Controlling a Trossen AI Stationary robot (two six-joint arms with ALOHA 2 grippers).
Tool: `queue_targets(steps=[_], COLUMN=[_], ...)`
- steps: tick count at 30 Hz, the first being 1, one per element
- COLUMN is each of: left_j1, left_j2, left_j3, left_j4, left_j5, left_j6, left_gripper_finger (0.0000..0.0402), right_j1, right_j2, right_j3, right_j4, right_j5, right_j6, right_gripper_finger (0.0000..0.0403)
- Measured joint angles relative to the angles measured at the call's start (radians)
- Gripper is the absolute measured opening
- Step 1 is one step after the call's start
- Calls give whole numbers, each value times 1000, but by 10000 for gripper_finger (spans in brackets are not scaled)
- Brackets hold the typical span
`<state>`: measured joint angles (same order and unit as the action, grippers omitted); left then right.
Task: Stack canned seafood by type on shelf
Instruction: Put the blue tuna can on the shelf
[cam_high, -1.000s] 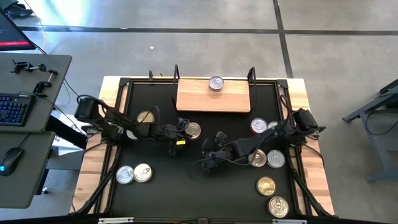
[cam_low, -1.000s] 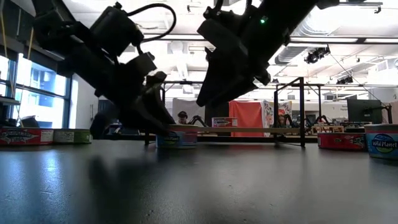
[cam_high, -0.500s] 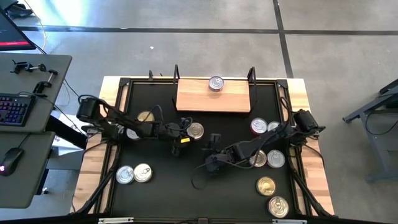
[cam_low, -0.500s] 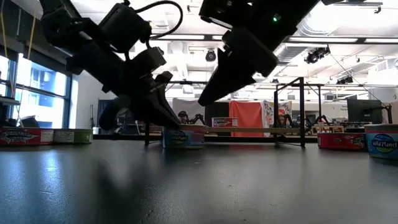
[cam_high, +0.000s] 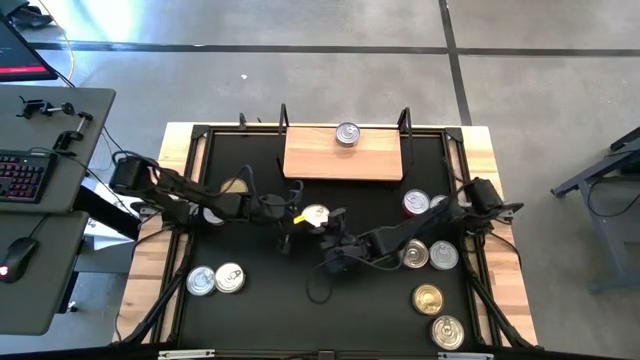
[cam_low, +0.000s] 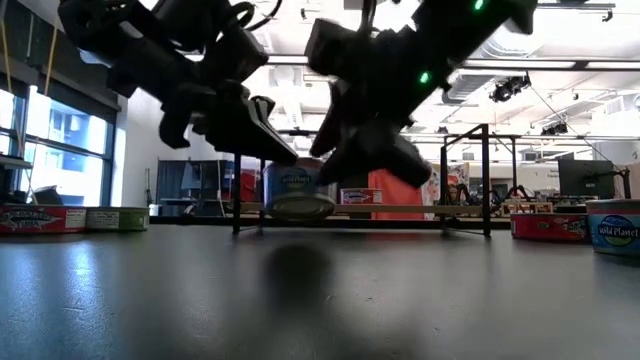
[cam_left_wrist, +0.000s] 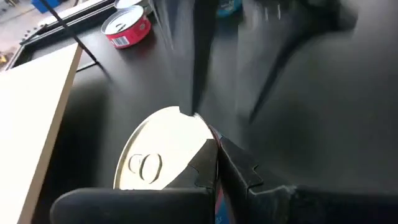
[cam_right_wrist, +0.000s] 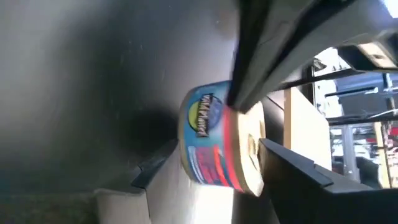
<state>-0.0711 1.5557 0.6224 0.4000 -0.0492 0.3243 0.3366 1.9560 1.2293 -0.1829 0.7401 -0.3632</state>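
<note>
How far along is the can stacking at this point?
Done: one can stands on the shelf.
In hand: the left end effector is shut on a second can, lifted off the table in the low view; the right end effector has it between its fingers too.
Left: about eight cans sit on the table, a pair front left and a group at right.

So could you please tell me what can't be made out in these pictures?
- Held can, low view: whether it clears the table; the left tool covers part.
- Shelf, low view: top surface unseen, camera level with it.
- Left tool's far finger, left wrist view: blurred.
</note>
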Motion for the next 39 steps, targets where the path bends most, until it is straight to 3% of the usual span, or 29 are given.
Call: queue_targets(steps=[6,11,18,23,28,33,39], left_j1=[8,8,7,7,7,7,4], left_j2=[-5,-5,-5,-5,-5,-7,-67], left_j3=[0,0,0,0,1,2,5], left_j4=[-13,-12,-12,-11,-6,0,-94], left_j5=[23,23,24,24,49,33,-67], left_j6=[-27,-34,-44,-44,-59,-63,-61], left_gripper_finger=[0,0,0,0,0,0,9], right_j1=[-6,-22,-52,-69,-78,-62,-26], right_j2=[66,81,82,101,130,132,74], right_j3=[0,0,0,0,0,0,-1], right_j4=[92,98,98,119,166,159,32], right_j5=[85,56,-16,37,44,72,85], right_j6=[-31,-13,-12,-13,-6,111,304], right_gripper_finger=[206,218,269,275,246,169,166])
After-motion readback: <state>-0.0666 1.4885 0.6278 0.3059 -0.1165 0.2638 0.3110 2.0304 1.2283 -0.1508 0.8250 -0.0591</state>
